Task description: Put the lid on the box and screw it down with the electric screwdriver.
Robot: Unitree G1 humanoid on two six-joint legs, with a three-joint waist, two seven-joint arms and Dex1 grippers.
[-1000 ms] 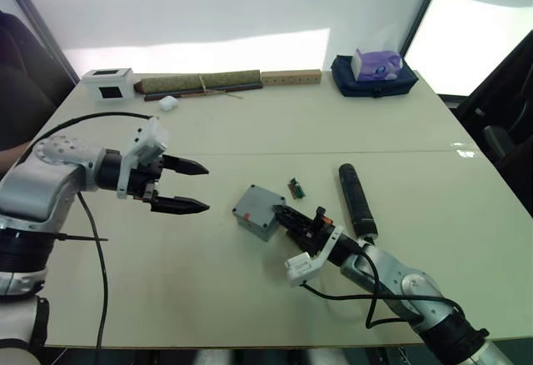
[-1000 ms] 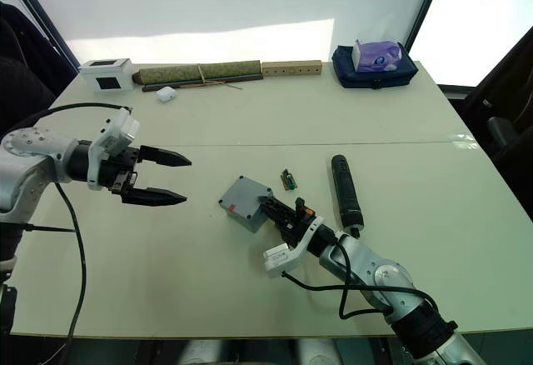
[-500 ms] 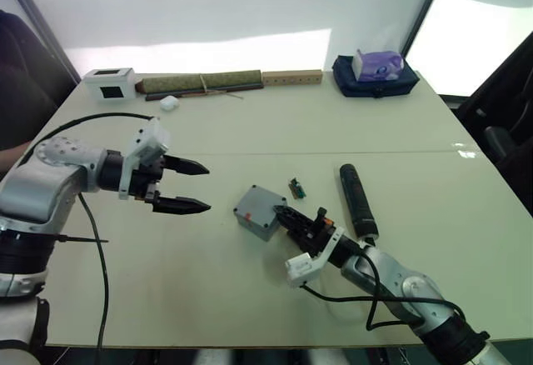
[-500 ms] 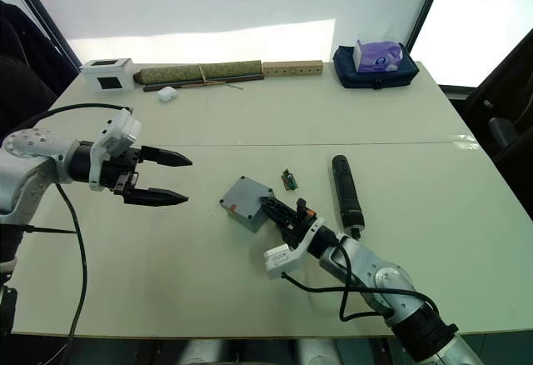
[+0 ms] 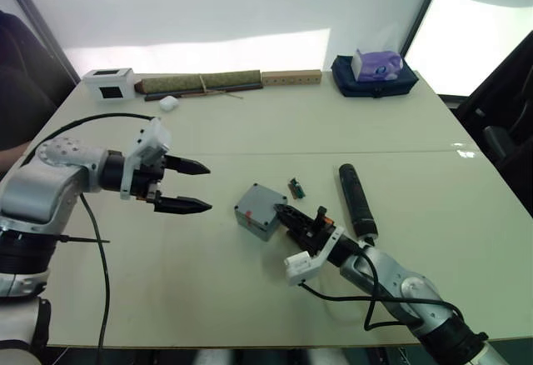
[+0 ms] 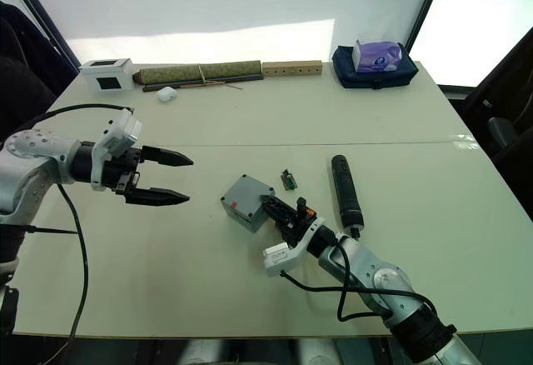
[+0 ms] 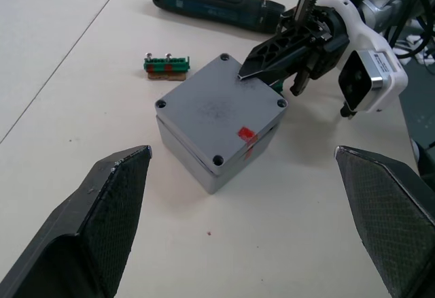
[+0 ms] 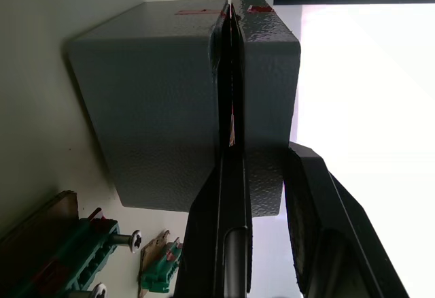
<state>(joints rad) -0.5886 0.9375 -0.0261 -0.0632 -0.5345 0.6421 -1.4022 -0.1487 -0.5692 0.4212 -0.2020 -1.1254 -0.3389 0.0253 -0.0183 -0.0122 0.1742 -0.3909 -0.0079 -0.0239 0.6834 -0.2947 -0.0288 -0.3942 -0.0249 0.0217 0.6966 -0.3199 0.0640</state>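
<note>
The big pale worktop (image 5: 250,298) holds it all. At the far edge sit a dark blue bag (image 5: 375,77) w/ a purple pack on top, a long green roll (image 5: 200,82), a wood strip (image 5: 291,77) and a white box w/ a dark window (image 5: 108,83).

The left gripper (image 5: 200,186) hangs over the worktop, well apart from the box, fingers (image 7: 102,223) spread wide, holding nothing.

The right gripper (image 5: 293,217) is low by the box, its fingers (image 8: 228,196) close together; one tip sits at the seam between lid & box, other on the lid's edge.

The box (image 7: 204,152) stands mid worktop, red mark on its side. The lid (image 7: 217,107) is on top of it.

The electric screwdriver (image 5: 356,201) lies flat, just right of the box & right gripper.

A small green circuit piece (image 5: 296,187) lies between box & screwdriver.
</note>
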